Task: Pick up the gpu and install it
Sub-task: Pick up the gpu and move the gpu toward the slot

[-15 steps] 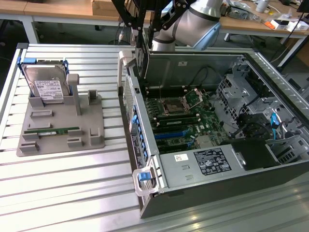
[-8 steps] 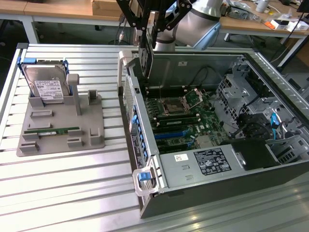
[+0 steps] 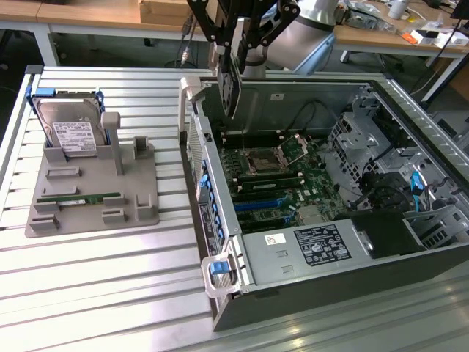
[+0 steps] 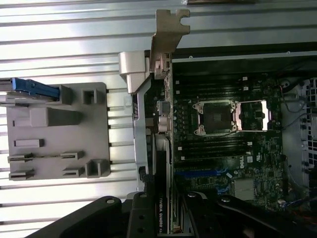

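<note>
We see the gripper with its jaws pinching the gpu by its upper edge. The card hangs upright, clear of the slots, above the open computer case, near the edge towards the exterior view's left, over the motherboard. The hard drive stands on the grey fixture

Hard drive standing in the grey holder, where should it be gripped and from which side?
I'd pinch the hard drive across its two broad faces near the free top edge, coming from above. It stands nearly upright with its lower end seated in the grey holder, and blue rails cover its narrow sides.
</note>
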### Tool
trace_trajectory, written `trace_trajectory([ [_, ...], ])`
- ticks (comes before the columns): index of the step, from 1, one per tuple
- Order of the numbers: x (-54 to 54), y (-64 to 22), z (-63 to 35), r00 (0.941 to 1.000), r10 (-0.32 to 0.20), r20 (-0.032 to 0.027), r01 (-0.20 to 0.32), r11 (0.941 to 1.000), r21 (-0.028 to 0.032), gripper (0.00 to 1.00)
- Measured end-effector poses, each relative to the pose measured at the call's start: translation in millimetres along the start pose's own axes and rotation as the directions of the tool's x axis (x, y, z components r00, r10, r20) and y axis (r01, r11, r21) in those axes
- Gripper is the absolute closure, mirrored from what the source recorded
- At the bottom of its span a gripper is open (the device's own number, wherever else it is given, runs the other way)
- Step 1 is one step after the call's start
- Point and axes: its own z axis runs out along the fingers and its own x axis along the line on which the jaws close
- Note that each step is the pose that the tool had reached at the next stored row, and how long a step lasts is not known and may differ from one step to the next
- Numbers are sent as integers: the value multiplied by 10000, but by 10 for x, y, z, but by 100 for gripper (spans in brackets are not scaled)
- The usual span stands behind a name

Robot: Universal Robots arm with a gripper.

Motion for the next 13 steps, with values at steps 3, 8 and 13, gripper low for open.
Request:
trace_trajectory([
  [3,-134,9,3,10000,-1,-1,1,10000,3,74],
  [8,-252,16,7,10000,-1,0,1,10000,3,74],
  [13,-345,22,9,10000,0,0,0,10000,5,74],
])
